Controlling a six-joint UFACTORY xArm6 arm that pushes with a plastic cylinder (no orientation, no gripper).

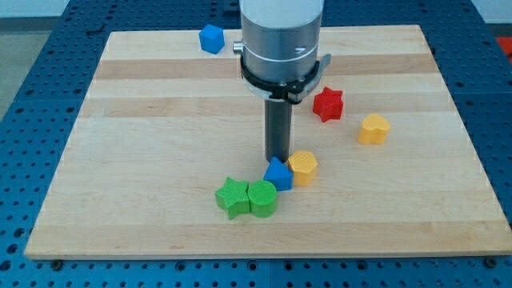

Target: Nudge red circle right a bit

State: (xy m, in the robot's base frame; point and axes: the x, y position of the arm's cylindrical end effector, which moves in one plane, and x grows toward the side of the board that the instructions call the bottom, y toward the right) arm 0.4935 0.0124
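Note:
No red circle shows in the camera view; the arm's wide grey body hides part of the board at the view's top middle. The only red block I see is a red star [327, 104] right of the rod. My tip [278, 158] rests on the board just above a blue triangle [278, 174], touching it or nearly so. A yellow hexagon [303, 167] sits right of the blue triangle, against it.
A green star [232, 197] and a green round block [262, 198] sit together below left of the tip. A yellow heart [374, 128] lies at the right. A blue block [211, 38] lies near the board's top edge. The wooden board [144, 128] ends on all sides.

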